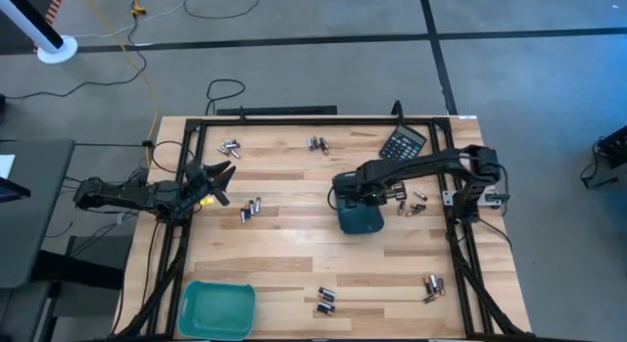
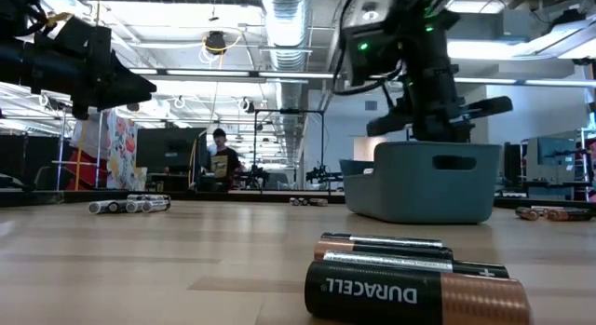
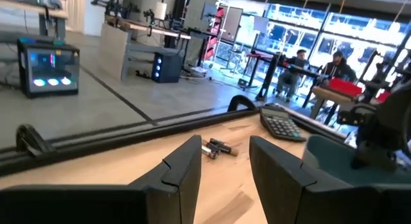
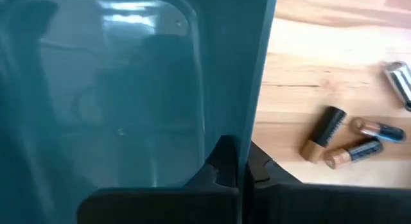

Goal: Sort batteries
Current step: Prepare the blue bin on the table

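Small batteries lie in loose clusters on the wooden table (image 1: 294,244): at the far edge (image 1: 230,146) (image 1: 317,144), mid-table (image 1: 251,210), right of centre (image 1: 409,203) (image 4: 340,140) and near the front (image 1: 325,301) (image 2: 410,283). My right gripper (image 1: 349,193) (image 4: 243,169) is shut on a dark teal tray (image 1: 361,219) (image 2: 424,181) at mid-table. My left gripper (image 1: 219,175) (image 3: 225,179) hovers open at the table's left side, touching nothing. A second, lighter teal tray (image 1: 217,308) sits at the near left corner. My right gripper pinches the dark teal tray's side wall (image 4: 253,89) at its rim, one finger (image 4: 221,161) inside the tray and one (image 4: 264,171) outside. The fingers come from above, pointing down, on the tray's right side. The tray stays upright; whether its bottom is off the table, I cannot tell.
A black calculator (image 1: 403,143) (image 3: 282,124) lies at the far right. A black frame (image 1: 294,120) borders the table. Bare wood lies between the clusters in the middle and near left. People sit in the room beyond (image 3: 314,63).
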`<state>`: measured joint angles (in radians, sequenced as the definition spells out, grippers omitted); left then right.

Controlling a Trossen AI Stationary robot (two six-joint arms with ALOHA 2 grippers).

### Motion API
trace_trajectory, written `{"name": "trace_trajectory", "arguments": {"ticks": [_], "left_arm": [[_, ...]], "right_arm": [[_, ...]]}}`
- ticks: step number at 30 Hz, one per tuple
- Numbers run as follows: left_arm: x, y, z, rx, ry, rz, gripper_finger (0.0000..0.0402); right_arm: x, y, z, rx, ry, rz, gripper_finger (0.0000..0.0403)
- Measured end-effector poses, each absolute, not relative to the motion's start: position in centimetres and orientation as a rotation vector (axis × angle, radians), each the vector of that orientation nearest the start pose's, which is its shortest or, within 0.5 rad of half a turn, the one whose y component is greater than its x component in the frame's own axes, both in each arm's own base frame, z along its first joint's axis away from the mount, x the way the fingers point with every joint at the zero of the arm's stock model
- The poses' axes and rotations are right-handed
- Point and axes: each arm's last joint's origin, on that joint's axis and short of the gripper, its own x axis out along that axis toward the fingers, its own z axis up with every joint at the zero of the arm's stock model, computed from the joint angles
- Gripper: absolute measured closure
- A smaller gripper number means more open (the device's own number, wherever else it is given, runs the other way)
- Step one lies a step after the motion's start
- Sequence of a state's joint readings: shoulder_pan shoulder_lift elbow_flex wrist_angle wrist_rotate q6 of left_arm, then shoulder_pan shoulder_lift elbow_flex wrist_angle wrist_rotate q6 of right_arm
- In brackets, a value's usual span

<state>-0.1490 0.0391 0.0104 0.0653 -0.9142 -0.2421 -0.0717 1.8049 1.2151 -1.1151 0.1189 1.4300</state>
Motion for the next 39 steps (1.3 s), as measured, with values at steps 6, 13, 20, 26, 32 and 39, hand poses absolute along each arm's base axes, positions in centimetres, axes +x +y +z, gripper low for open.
{"name": "trace_trajectory", "arguments": {"ticks": [6,13,20,26,32,39], "left_arm": [[9.1,0.9,17.0,-0.32,-0.152,0.737,0.0276],[9.1,0.9,17.0,-0.327,-0.154,0.734,0.0276],[9.1,0.9,17.0,-0.327,-0.154,0.734,0.0276],[9.1,0.9,17.0,-0.329,-0.155,0.734,0.0276],[9.1,0.9,17.0,-0.326,-0.153,0.735,0.0276],[9.1,0.9,17.0,-0.268,-0.131,0.738,0.0276]], "right_arm": [[27.4,-2.1,18.6,1.12,1.125,-1.299,0.0402],[25.5,-3.0,19.4,1.168,1.031,-1.238,0.0403],[25.6,-2.9,19.3,1.163,1.034,-1.234,0.0403],[25.6,-2.9,19.4,1.107,1.07,-1.186,0.0403],[25.6,-2.6,19.4,1.096,1.078,-1.175,0.0403],[25.6,-2.0,19.4,1.128,1.062,-1.203,0.0392]]}}
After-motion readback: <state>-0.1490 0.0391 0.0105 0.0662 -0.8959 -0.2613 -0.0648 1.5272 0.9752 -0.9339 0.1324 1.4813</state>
